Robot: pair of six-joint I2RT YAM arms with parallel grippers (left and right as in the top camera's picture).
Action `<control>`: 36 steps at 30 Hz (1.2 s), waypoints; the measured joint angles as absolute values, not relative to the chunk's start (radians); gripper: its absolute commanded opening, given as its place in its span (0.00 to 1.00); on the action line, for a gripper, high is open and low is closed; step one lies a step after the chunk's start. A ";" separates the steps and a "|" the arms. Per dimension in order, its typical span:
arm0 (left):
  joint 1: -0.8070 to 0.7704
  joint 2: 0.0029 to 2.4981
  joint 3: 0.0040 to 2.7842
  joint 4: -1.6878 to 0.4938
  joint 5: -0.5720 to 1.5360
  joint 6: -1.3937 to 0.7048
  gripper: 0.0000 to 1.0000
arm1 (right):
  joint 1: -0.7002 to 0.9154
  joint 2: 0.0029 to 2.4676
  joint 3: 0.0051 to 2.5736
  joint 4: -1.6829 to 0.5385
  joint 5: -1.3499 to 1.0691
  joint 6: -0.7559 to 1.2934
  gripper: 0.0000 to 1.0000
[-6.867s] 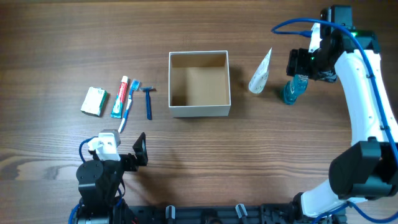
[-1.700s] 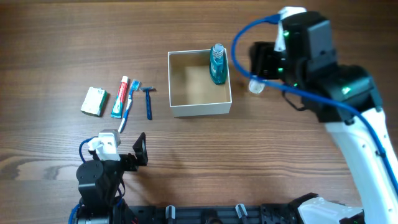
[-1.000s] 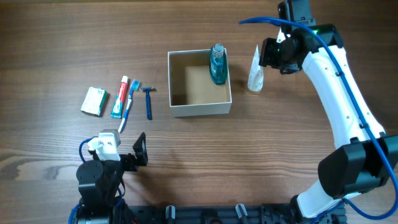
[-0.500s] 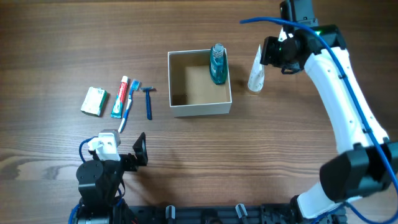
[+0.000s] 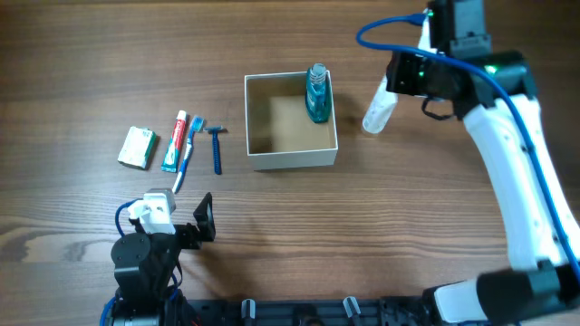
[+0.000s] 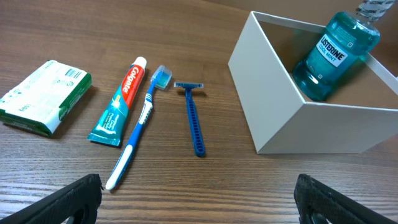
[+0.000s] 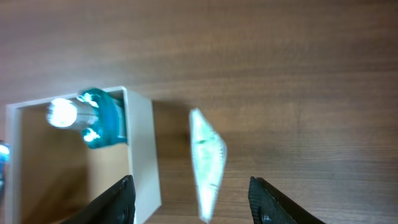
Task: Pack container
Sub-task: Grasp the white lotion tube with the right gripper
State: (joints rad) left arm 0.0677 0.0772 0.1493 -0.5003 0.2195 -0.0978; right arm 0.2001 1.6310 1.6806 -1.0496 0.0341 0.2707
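The container (image 5: 292,158), a square white box with a tan inside, sits mid-table and holds a blue mouthwash bottle (image 5: 316,94) leaning in its far right corner; both show in the left wrist view, box (image 6: 292,124), bottle (image 6: 333,59). A white tube (image 5: 378,105) lies right of the box. My right gripper (image 5: 405,77) is open above the tube, which lies between its fingers in the right wrist view (image 7: 208,158). My left gripper (image 5: 177,217) is open and empty near the front left. Left of the box lie a razor (image 5: 217,148), toothbrush (image 5: 188,152), toothpaste (image 5: 175,141) and green soap packet (image 5: 138,147).
The table's front edge with a black rail (image 5: 299,311) runs along the bottom. The right arm (image 5: 517,163) with blue cable spans the right side of the table.
The right gripper carried the mouthwash bottle into the box, let it go, and moved back right. It now hovers open over the white tube. The left arm has not moved.
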 measured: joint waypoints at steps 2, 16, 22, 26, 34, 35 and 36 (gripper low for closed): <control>0.068 0.077 0.149 -0.500 0.220 -0.098 1.00 | 0.200 1.673 1.681 -1.050 0.033 0.254 0.57; 0.068 0.077 0.149 -0.500 0.220 -0.098 1.00 | 0.200 1.786 1.674 -1.046 0.027 0.191 0.04; 0.068 0.077 0.149 -0.500 0.220 -0.098 1.00 | 0.200 1.783 1.674 -1.061 0.031 0.190 0.04; 0.068 0.077 0.149 -0.500 0.220 -0.098 1.00 | 0.206 1.748 1.674 -1.123 0.048 0.211 0.04; 0.068 0.077 0.149 -0.500 0.220 -0.098 1.00 | 0.324 1.510 1.781 -1.254 0.072 0.282 0.04; 0.068 0.077 0.149 -0.500 0.220 -0.098 1.00 | 0.349 1.478 1.808 -1.258 0.072 0.292 0.04; 0.068 0.077 0.149 -0.500 0.220 -0.098 1.00 | 0.368 1.458 1.824 -1.258 0.072 0.297 0.04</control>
State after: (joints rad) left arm 0.0677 0.0772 0.1493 -0.5003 0.2195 -0.0978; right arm 0.3683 1.4582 1.8236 -1.2579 0.0715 0.2970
